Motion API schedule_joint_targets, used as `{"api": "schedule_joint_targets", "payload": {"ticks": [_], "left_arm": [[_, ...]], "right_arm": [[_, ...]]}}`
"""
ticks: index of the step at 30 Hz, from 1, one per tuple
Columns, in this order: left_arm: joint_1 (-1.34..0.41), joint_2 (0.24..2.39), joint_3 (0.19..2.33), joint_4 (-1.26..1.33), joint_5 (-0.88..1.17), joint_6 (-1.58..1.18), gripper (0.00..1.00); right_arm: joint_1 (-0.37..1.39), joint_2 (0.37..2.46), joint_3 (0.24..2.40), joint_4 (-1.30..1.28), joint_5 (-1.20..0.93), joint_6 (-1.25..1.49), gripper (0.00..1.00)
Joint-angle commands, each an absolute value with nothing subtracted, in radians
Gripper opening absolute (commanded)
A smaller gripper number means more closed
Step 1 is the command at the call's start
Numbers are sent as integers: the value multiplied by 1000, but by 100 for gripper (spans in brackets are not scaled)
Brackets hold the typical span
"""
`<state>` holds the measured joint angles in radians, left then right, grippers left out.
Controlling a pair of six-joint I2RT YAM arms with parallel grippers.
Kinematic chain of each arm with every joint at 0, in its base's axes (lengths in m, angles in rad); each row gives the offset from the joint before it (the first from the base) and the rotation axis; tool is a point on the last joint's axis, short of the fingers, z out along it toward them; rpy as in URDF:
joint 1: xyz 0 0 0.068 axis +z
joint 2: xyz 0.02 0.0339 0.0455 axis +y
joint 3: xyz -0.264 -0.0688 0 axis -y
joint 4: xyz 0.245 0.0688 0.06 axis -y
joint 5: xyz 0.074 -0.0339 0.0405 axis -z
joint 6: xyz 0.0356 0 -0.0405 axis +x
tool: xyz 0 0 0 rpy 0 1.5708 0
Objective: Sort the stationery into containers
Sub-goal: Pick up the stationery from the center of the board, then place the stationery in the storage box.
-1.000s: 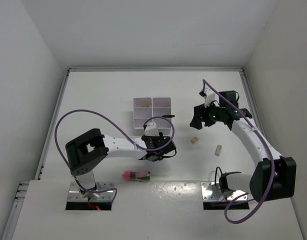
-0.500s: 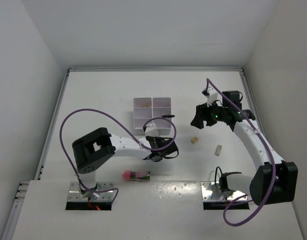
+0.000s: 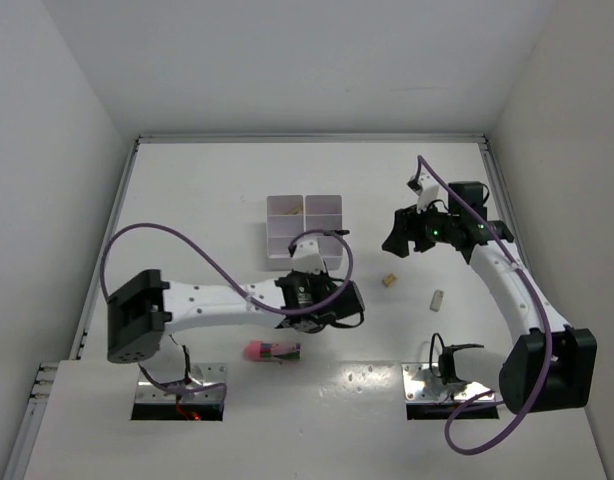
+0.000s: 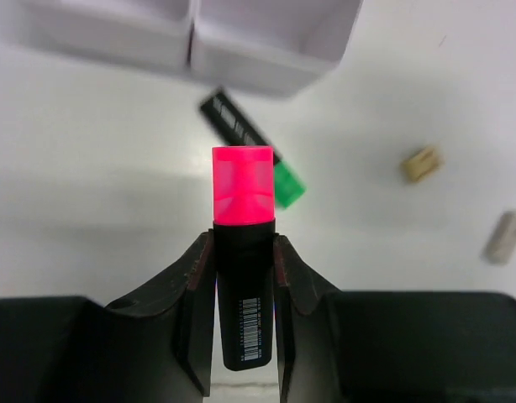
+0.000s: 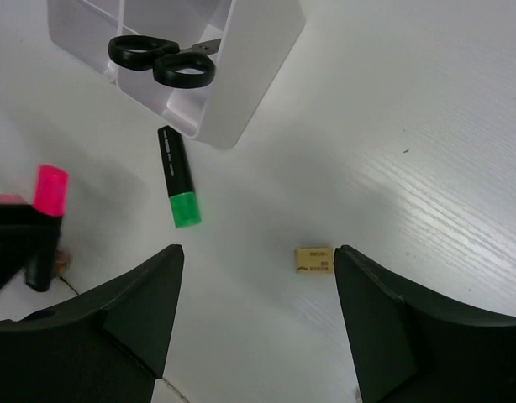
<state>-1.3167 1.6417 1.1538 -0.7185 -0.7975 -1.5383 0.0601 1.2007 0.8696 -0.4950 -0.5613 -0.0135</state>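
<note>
My left gripper is shut on a black highlighter with a pink end, held above the table just in front of the white organizer tray. In the top view this gripper is near the tray. A black highlighter with a green end lies beside the tray's corner. Black-handled scissors rest in the tray. My right gripper is open and empty above a beige eraser. In the top view it is right of the tray.
A second pale eraser lies right of the beige eraser. A pink piece with other small bits lies near the front edge between the arm bases. Small yellowish items sit in a far tray compartment.
My left arm has swung, its elbow going left, and its gripper has closed on the pink highlighter and risen. The right gripper has barely moved.
</note>
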Motion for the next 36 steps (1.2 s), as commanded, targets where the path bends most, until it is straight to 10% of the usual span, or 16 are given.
{"api": "schedule_joint_targets", "payload": {"ticks": [1,6,10,36], "left_arm": [[-1235,1523,1200,-810,-945,-1487,13],[-1060,1448,1220,-691,-1000,-1214,12],[-899,1489,1245,-569,-1043,-1046,0],[-926,1911,1464,-617,-1450,-1246,0]], "right_arm": [[49,1169,870,-468,-594,-6,73],[49,1160,870,-468,-603,-27,76],[49,1160,879,-479,-621,-28,20],[49,1169,879,-479,-621,-37,28]]}}
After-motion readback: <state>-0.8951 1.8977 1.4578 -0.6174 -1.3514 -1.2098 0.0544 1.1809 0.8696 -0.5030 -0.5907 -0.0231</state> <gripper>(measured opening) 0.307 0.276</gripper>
